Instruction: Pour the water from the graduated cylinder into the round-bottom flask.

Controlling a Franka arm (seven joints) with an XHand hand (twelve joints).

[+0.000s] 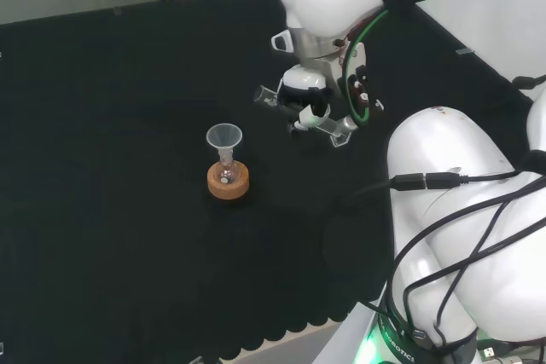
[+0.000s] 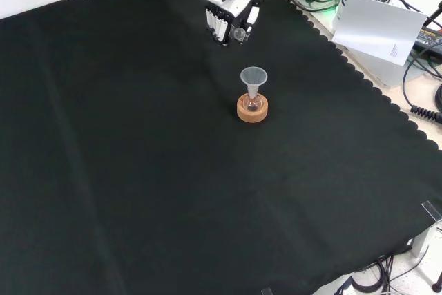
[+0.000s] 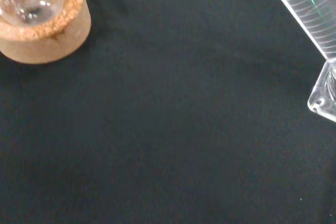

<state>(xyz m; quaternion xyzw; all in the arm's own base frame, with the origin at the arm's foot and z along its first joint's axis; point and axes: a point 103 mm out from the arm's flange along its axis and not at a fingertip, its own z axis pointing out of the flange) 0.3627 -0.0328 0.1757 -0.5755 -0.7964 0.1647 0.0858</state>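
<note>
Here your hand grips the graduated cylinder with curled fingers, near-horizontal, mouth toward the funnel, above the cloth.

1. The arm reaches out over the cloth, its white links at the right of the head view.
2. The hand hangs near the cloth's far edge in the front view.
3. Its fingers curl round the cylinder, which lies tilted.
</note>
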